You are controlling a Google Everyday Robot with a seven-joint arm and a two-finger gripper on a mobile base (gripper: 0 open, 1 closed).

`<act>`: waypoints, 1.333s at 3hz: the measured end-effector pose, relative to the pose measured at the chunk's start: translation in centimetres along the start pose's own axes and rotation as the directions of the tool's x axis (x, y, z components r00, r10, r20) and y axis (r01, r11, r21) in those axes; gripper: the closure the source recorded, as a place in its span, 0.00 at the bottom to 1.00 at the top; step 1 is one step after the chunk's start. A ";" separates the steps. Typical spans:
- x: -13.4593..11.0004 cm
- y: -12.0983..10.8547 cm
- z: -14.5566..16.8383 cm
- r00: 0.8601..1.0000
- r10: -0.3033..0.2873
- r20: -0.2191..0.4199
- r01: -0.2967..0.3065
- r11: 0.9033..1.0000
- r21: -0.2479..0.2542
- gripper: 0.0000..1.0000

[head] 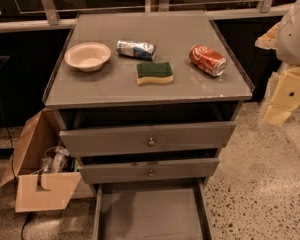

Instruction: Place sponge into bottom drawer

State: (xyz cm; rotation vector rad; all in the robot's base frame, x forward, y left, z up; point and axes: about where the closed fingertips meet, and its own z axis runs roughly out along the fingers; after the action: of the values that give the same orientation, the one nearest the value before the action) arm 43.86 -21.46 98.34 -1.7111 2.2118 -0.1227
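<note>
- Three grey drawers stand open; the bottom drawer (150, 214) is pulled out nearest.
- Left on the floor sits a cardboard box (35, 179).
- Right of the counter (115, 91), off its edge, hangs the hand (282, 101); its fingers are apart.
- On the counter's middle lies the sponge (154, 73), green side up, well apart from the hand.
- Farther back: a bowl (87, 56) left, a red can (208, 60) right, a silver can (135, 49) between, both cans on their sides.

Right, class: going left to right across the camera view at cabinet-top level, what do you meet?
The bowl → silver can → sponge → red cola can → end effector, right of the cabinet.
</note>
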 end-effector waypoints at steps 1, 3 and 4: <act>-0.1 -0.1 0.0 1.000 -0.003 0.000 0.003 1.000 0.002 0.00; -4.2 -3.6 2.8 0.993 -0.116 0.011 0.116 0.992 -0.052 0.00; -4.2 -3.6 2.8 0.993 -0.116 0.011 0.117 0.992 -0.052 0.00</act>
State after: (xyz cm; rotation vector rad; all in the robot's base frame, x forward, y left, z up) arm 49.00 -18.01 97.62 -1.8659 2.1269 -0.0874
